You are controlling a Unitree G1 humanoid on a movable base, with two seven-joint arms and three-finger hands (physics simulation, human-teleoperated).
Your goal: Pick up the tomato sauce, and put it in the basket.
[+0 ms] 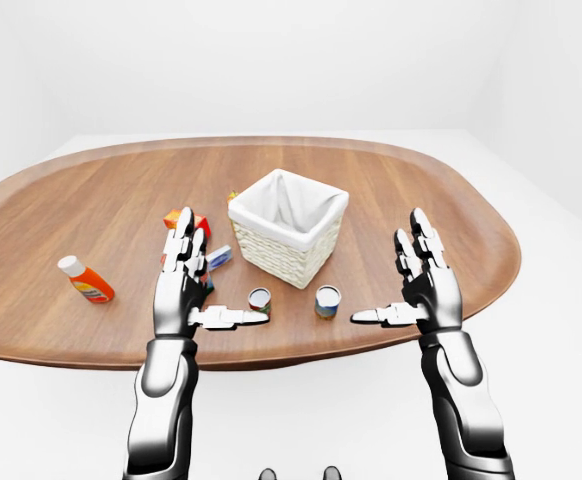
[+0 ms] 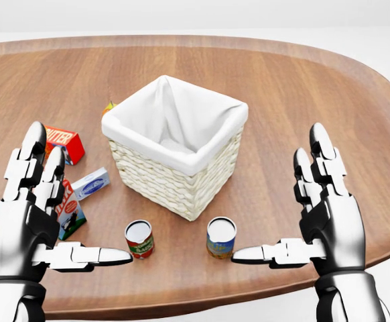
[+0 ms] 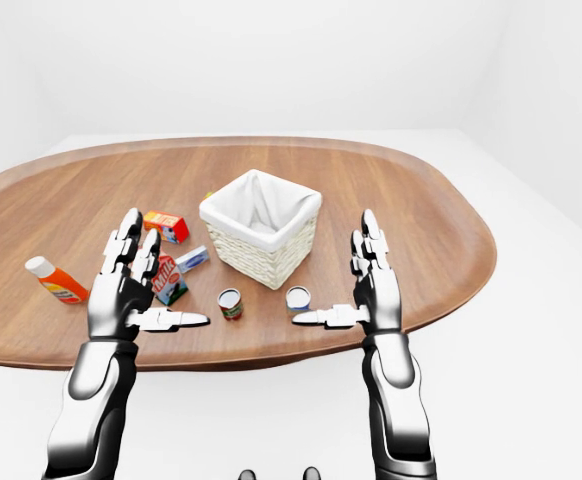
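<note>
Fingers on both hands stand spread and straight, thumbs turned inward, gripping nothing. The left hand (image 2: 27,221) and right hand (image 2: 326,215) hover at the lower edge of the head view, above the near rim of the table (image 2: 356,94).

Between the thumbs stand two small cans, upright and apart. The red-labelled one (image 2: 139,239), judged to be the tomato sauce, is nearer the left thumb; the blue-and-yellow can (image 2: 221,237) is nearer the right. Neither is touched.

Beside the left hand, partly hidden by its fingers, is the milk carton (image 2: 68,211). Just above it lies a small pale blue box (image 2: 90,183). Above the cans sits the basket (image 2: 175,144), wicker with a white liner, nothing visible inside. Left of it is the butter box (image 2: 64,144); an orange carton (image 2: 108,106) shows only a corner over the basket's rim. Well to the left, in the right-eye view, an orange bottle (image 3: 55,282) stands upright.

Risks, as judged: the two cans are alike in shape, so the wrong one could be taken. A reach by the left hand could knock the milk carton. The can may roll if tipped.

Count: two cans, two cartons, two boxes, one bottle, one basket.
</note>
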